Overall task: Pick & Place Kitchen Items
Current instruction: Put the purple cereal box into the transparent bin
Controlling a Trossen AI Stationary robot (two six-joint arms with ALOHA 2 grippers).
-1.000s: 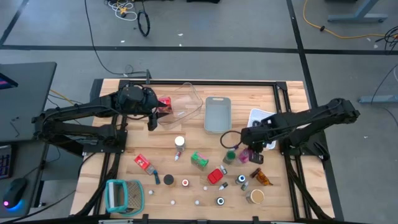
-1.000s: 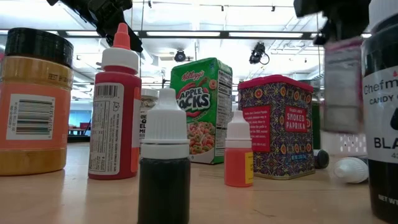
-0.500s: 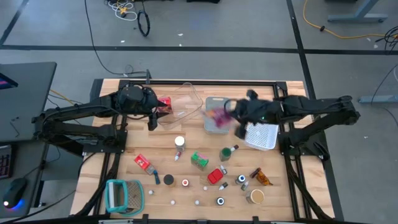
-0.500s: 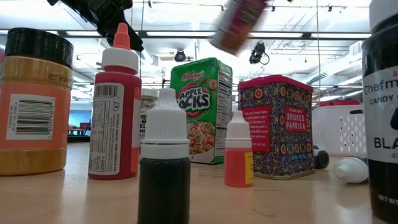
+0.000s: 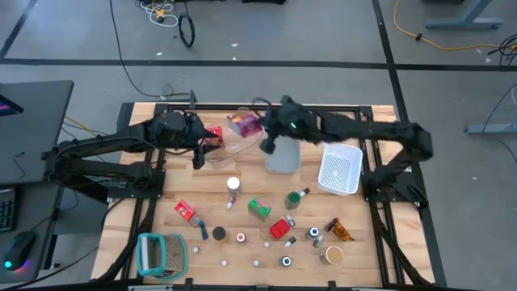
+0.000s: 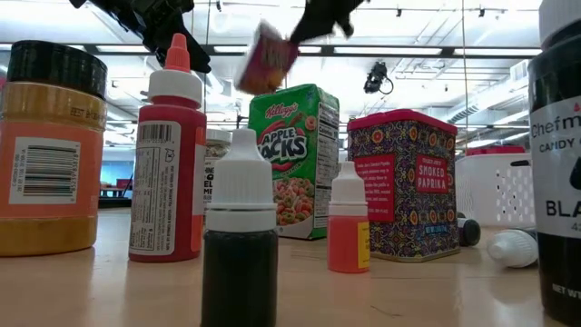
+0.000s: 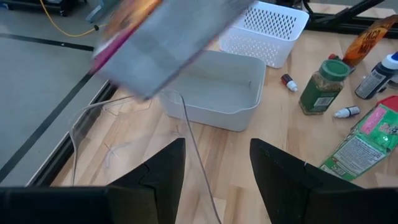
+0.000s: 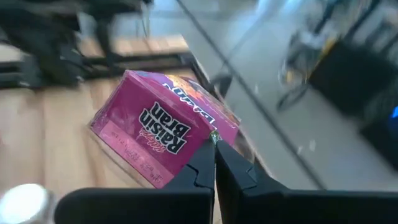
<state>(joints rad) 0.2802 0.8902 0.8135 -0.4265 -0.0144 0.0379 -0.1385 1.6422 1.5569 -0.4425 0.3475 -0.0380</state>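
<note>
The right gripper point(image 8: 214, 148) has its jaws pressed together on an edge of a pink Raisin Bran box point(image 8: 158, 134), which hangs tilted from the fingertips in the air. Seen from above, that box point(image 5: 242, 125) is carried over the clear bin point(image 5: 238, 141) at the far side of the counter point(image 5: 371, 250), with the right arm stretched across the grey bin point(image 5: 283, 153) and the white basket point(image 5: 339, 170) to reach it. The relation that matters for the coming move is vertical: the box lies just below and ahead of the jaws, its long axis slanted rather than level, and the clear bin's mouth sits beneath it, so a release here would likely drop it inside, though a tilted box could catch the rim. The left gripper point(image 7: 214, 168) waits with jaws apart and empty beside the same bin, on its other side; the carried box fills the upper part of its wrist view as a blurred shape point(image 7: 168, 43). Nearer the front of the counter the remaining items are scattered: an Apple Jacks box point(image 6: 295, 159), a paprika tin point(image 6: 404, 186), a red squeeze bottle point(image 6: 168, 163) and small dropper bottles point(image 6: 241, 236). The right arm alone holds the load.
</note>
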